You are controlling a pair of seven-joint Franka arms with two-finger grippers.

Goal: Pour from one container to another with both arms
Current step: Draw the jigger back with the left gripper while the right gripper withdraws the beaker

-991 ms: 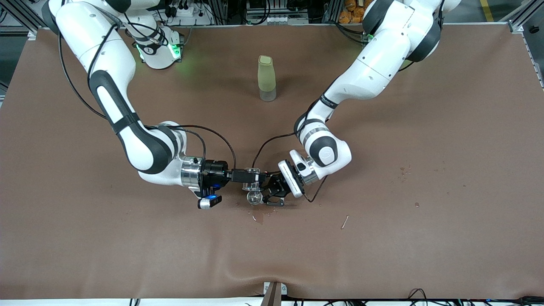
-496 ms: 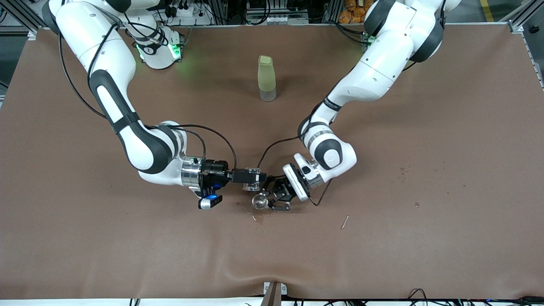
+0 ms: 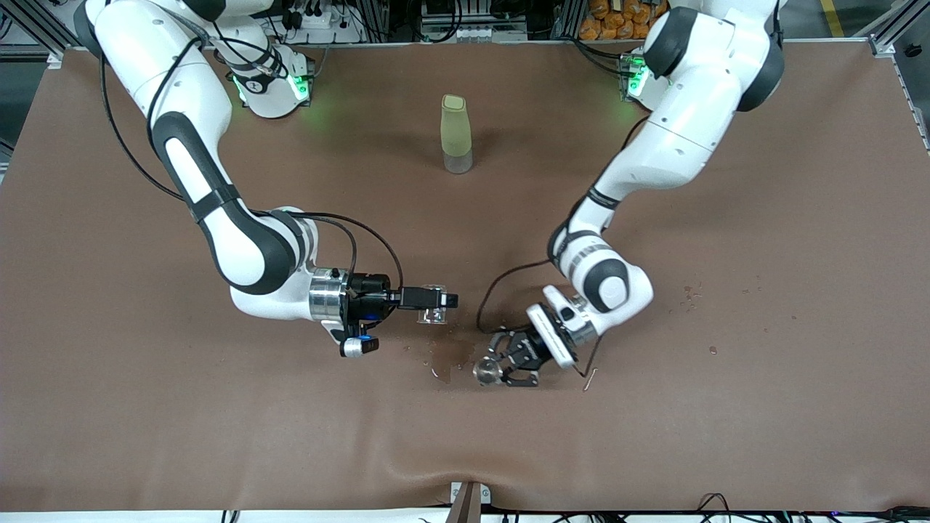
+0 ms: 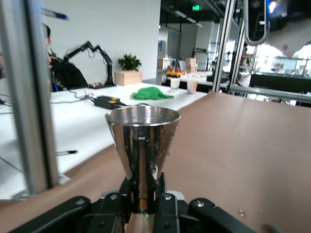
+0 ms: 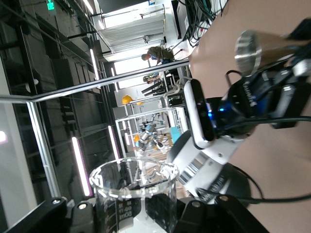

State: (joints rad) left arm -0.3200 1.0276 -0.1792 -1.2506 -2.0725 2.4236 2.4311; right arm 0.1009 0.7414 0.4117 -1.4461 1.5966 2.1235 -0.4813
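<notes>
The arms hold one container each: the right gripper (image 3: 429, 298) pinches a clear glass beaker (image 3: 433, 314), and the left gripper (image 3: 501, 361) pinches a shiny metal cup (image 3: 487, 373). Both hang apart, the cup upright and the beaker tipped on its side, over the table's (image 3: 726, 436) middle. I think the pouring is done, with wet spots (image 3: 445, 357) between them.

The jigger's (image 4: 142, 145) lower cone is hidden between the left gripper's (image 4: 144, 201) fingers, cut off by the wrist view's edge. The beaker's (image 5: 133, 196) base is cut off too. Whether either holds liquid cannot be told.
</notes>
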